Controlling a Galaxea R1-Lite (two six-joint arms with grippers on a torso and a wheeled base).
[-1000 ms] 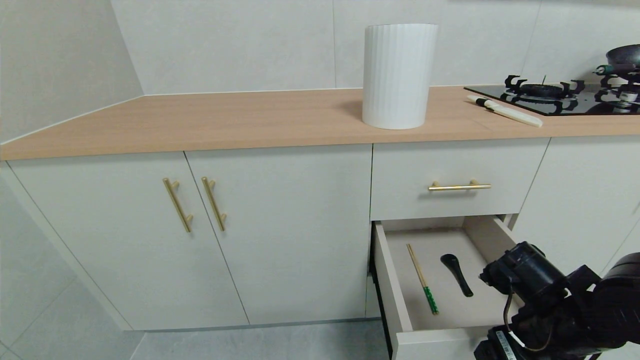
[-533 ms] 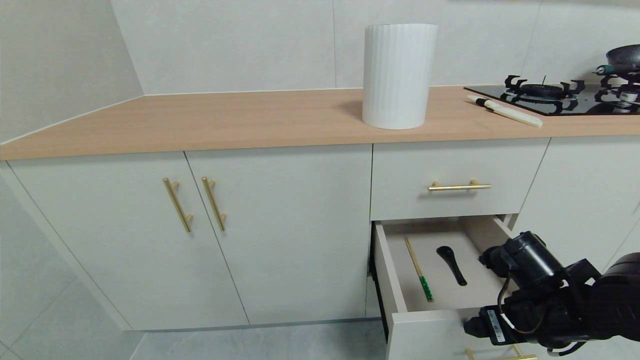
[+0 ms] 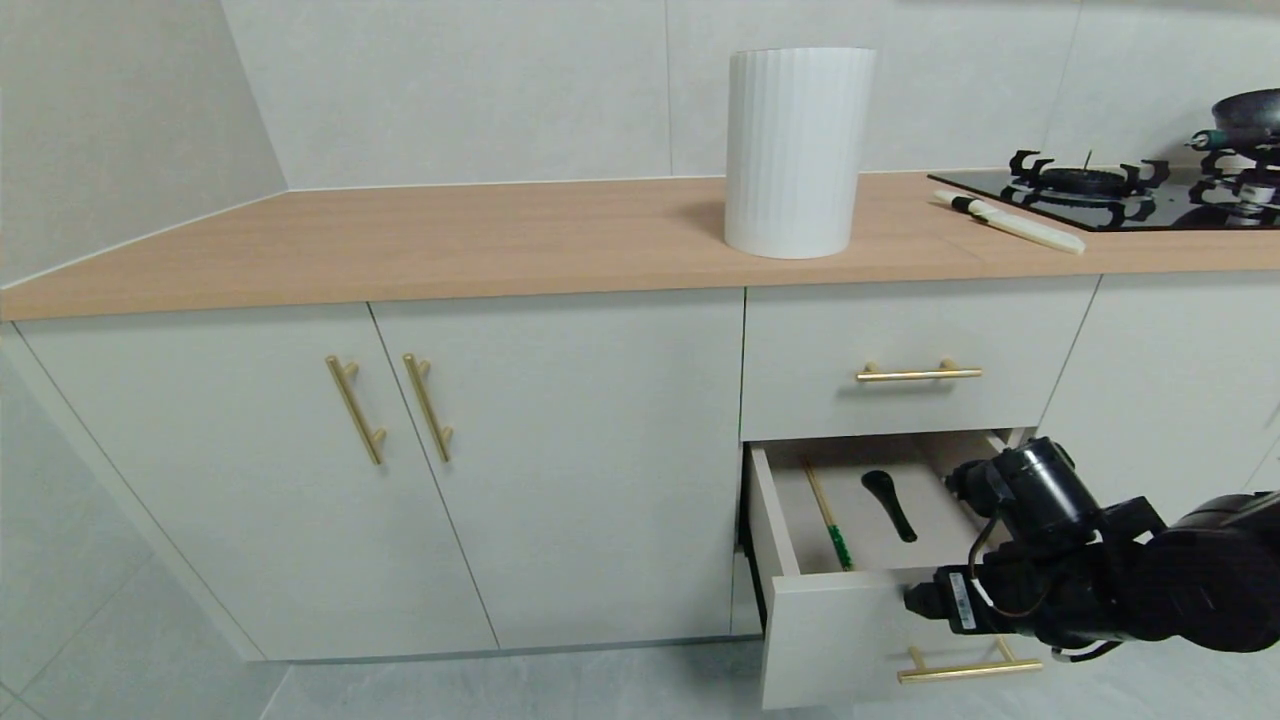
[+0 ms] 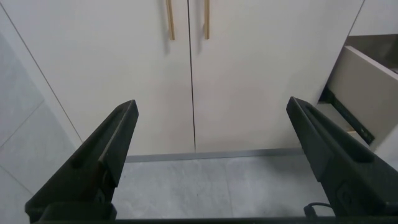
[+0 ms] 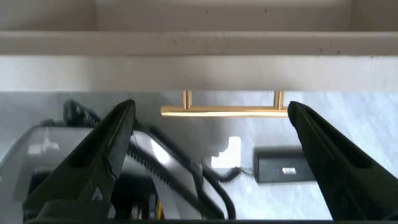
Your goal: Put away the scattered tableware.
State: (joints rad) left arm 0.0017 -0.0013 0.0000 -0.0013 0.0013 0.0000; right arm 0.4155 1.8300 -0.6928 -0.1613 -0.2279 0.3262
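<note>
Pushing the drawer [image 3: 830, 630] shut is judged the step now, with chopsticks [image 3: 828, 518] and spoon [image 3: 888, 505] laid inside; the right gripper [image 5: 210, 115], spread wide and maybe touching its front, should be driven straight in.

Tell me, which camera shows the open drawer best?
The head view: the drawer shows from above, with chopsticks and spoon inside. The right wrist view gives its front and handle close up; the left wrist view catches one side wall.
</note>
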